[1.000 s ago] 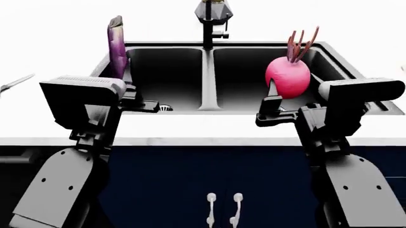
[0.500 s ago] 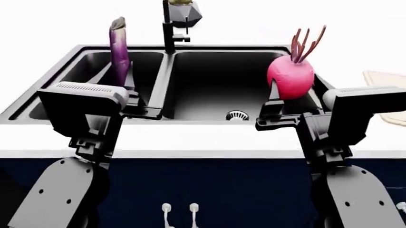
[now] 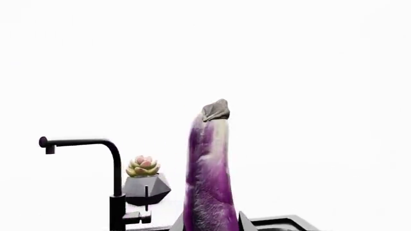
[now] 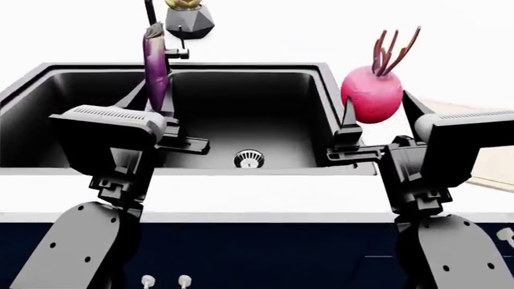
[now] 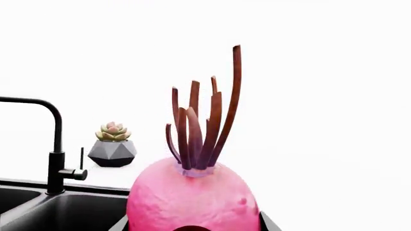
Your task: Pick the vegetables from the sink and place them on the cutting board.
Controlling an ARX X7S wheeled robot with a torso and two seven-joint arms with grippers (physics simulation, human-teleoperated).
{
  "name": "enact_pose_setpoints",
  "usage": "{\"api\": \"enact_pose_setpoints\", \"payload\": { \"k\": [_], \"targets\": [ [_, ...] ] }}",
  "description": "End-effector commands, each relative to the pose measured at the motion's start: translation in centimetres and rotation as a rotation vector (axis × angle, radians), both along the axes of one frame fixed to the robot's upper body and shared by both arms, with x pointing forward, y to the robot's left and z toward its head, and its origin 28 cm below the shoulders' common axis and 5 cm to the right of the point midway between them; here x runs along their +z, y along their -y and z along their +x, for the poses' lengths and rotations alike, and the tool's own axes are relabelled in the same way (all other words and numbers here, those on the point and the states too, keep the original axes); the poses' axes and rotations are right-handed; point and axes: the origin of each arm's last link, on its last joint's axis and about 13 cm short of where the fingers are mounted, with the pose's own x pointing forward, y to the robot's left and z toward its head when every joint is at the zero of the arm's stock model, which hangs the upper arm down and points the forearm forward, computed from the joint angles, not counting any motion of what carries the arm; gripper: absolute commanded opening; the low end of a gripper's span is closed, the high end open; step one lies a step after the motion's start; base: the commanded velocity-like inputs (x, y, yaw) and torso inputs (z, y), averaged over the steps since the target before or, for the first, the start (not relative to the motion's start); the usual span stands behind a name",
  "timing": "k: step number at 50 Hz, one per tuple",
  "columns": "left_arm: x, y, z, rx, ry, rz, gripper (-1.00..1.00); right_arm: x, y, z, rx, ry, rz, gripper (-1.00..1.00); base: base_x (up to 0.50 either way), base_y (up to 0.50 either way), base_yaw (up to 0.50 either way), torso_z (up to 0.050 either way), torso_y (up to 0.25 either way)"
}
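My left gripper (image 4: 156, 101) is shut on the slender purple eggplant (image 4: 156, 63) and holds it upright, grey cap up, above the black sink (image 4: 328, 90). The left wrist view shows the eggplant (image 3: 209, 178) standing between the jaws of the gripper (image 3: 209, 225). My right gripper (image 4: 379, 113) is shut on the round pink radish (image 4: 371, 95), stalks up, above the sink's right rim. The right wrist view shows the radish (image 5: 192, 197) filling the gripper (image 5: 192, 227). Part of the pale beige cutting board (image 4: 496, 173) shows on the counter at the right, behind my right arm.
The black faucet (image 4: 150, 11) and the succulent in a grey pot (image 4: 189, 18) stand behind the sink; both also show in the wrist views, the faucet (image 5: 57, 159) and the pot (image 3: 146, 185). A round metal drain (image 4: 249, 159) lies in the basin. The white counter edge runs along the front.
The sink, faucet and pot have slid left across the head view and more of the cutting board shows at the right. Both grippers still hold their vegetables upright.
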Motion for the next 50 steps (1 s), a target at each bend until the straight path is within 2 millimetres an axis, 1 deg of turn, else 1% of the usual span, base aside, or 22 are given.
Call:
{"api": "enact_pose_setpoints", "payload": {
  "k": [1,12,40,50],
  "targets": [
    [0.24,0.10,-0.21,-0.011,0.009,-0.013,-1.00,0.19,0.07,-0.19,-0.003,0.013,-0.016,-1.00,0.12,-0.50,0.00,0.000,0.000],
    [0.19,0.28,-0.26,-0.022,0.006,-0.013,-1.00,0.48,0.08,-0.44,-0.001,0.020,0.005,-1.00,0.04,-0.50,0.00,0.000,0.000],
    [0.25,0.30,-0.34,-0.024,0.006,-0.015,-1.00,0.50,0.15,-0.57,-0.001,0.025,0.001,-1.00,0.00,-0.50,0.00,0.000,0.000],
    [0.24,0.28,-0.34,-0.024,0.006,-0.018,-1.00,0.42,0.26,-0.67,0.000,0.033,-0.002,-1.00,0.16,-0.50,0.00,0.000,0.001]
  ]
}}
